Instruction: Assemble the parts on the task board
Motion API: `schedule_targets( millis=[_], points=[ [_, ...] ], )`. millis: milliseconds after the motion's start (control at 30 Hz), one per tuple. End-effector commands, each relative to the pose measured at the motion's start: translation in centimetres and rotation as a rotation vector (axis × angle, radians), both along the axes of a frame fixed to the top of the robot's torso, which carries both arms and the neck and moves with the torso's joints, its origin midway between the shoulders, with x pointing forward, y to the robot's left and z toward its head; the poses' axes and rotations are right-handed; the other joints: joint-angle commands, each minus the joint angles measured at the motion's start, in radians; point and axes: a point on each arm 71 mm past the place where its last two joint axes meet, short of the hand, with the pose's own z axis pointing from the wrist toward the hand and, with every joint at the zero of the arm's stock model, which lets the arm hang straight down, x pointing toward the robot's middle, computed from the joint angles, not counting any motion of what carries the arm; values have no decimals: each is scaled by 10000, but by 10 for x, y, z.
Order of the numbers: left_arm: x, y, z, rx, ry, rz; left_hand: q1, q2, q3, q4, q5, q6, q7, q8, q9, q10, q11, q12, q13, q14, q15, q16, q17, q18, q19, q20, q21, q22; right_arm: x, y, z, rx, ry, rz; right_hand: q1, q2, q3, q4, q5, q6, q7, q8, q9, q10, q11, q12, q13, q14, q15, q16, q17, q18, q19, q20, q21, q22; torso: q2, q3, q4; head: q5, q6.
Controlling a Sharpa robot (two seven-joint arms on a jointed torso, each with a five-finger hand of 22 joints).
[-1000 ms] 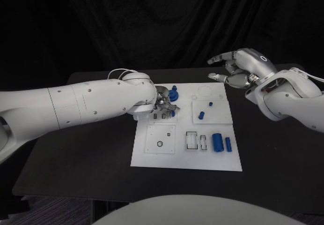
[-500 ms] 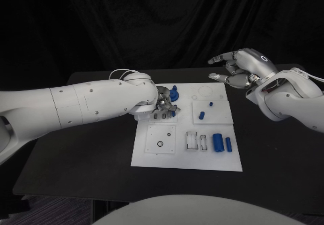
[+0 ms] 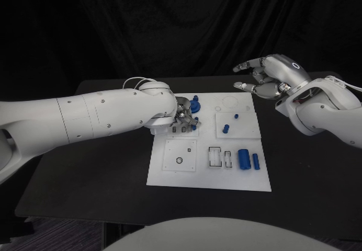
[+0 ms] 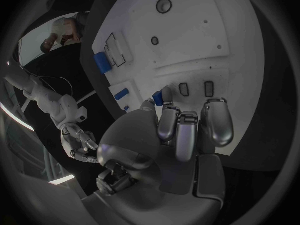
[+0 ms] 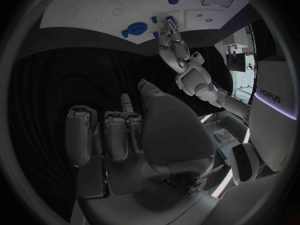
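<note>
Plainly, left hand [image 3: 183, 118] pinches a blue part [image 4: 158, 98]; right hand [image 3: 266, 76] spread, empty.

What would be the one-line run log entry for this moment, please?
left hand: pinches small blue part over task board | right hand: holds nothing, raised beyond board | large blue cylinder: lying on board

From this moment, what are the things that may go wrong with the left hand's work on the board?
1. The left hand pinches a small blue part at its fingertips, over two dark slots on the task board. The part may slip or go in tilted.
2. A blue gear-like part sits very near this hand; the fingers may knock it.
3. The right hand hovers open beyond the board's far corner and holds nothing, so nothing steadies the board if pushed.
</note>
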Motion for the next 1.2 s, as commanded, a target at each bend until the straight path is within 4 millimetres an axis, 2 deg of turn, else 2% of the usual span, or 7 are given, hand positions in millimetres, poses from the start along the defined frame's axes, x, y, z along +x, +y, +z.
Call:
schedule_targets(
  millis=[33, 233, 667, 933, 1000, 1033, 1200],
  points=[
    [-2, -2, -1, -2, 127, -200, 143, -29, 108, -12, 110, 70, 4, -78, 25, 1807, -703, 1306, 4598, 1073, -78, 26, 2633, 51, 31, -6, -38, 13, 1, 0, 1, -5, 71, -112, 17, 57, 0, -33, 50, 59, -16, 13, -13, 1060, 65, 27, 2633, 1008, 62, -67, 2371, 5, 472, 85, -42, 2210, 1, -2, 3, 7, 2],
    [-2, -1, -2, 23, 153, -202, 276, -261, 558, -38, 732, 93, -1, -292, 147, 1807, -710, 1306, 4598, 1073, -87, 26, 2633, 51, 40, -18, -74, 40, 1, 0, 0, -10, 80, -109, 14, 58, 0, -31, 49, 60, -16, 13, -14, 1060, 66, 27, 2633, 1008, 63, -66, 2372, 5, 471, 85, -43, 2210, -1, 0, -3, -9, 2],
    [-1, 3, -2, 21, 141, -122, 410, -604, 1339, -6, 1159, 154, -7, -504, 319, 1807, -722, 1306, 4598, 1073, -98, 26, 2633, 51, 52, -29, -114, 81, 1, -1, 0, -15, 93, -131, 10, 66, 0, -30, 48, 65, -14, 12, -18, 1060, 68, 27, 2633, 1007, 65, -70, 2366, 5, 472, 88, -41, 2210, 4, -4, -8, 4, 2],
    [0, 10, -2, -10, 67, 84, 328, -1442, 3059, 156, 1674, 256, -6, -702, 703, 1807, -730, 1306, 4598, 1073, -105, 26, 2633, 48, 94, -47, -160, 184, 1, -2, 0, -23, 103, -170, 15, 74, 3, -35, 51, 70, -12, 10, -23, 1060, 70, 27, 2633, 1002, 67, -86, 2347, 12, 461, 91, -67, 2201, 1, -3, -3, 7, 2],
    [0, 11, -2, -13, 59, 120, 299, -1506, 3202, 169, 1705, 264, -6, -711, 736, 1807, -729, 1306, 4598, 1073, -111, 26, 2633, 46, 96, -43, -165, 190, 1, -3, 0, -27, 107, -180, 15, 74, 3, -35, 51, 70, -12, 10, -23, 1060, 70, 27, 2633, 1002, 67, -86, 2347, 12, 461, 91, -67, 2201, 1, -6, -4, 13, 2],
    [-1, 12, -2, -12, 57, 138, 112, -1795, 3804, 221, 1711, 293, -2, -756, 889, 1807, -727, 1306, 4598, 1073, -104, 26, 2633, 46, 104, -39, -189, 219, 1, -3, 0, -29, 111, -185, 17, 76, 5, -37, 52, 71, -12, 9, -24, 1060, 71, 27, 2633, 997, 68, -102, 2327, 17, 451, 92, -88, 2194, -1, -5, -2, 13, 2],
    [-1, 15, -1, -22, 42, 203, -57, -2000, 4303, 192, 1696, 311, 4, -796, 1025, 1807, -724, 1306, 4598, 1073, -104, 26, 2633, 48, 106, -37, -218, 237, 1, -3, 0, -34, 118, -191, 18, 78, 5, -39, 53, 71, -11, 8, -26, 1060, 71, 27, 2633, 992, 68, -118, 2306, 20, 445, 93, -102, 2190, -1, -5, 0, 45, 2]
  ],
)
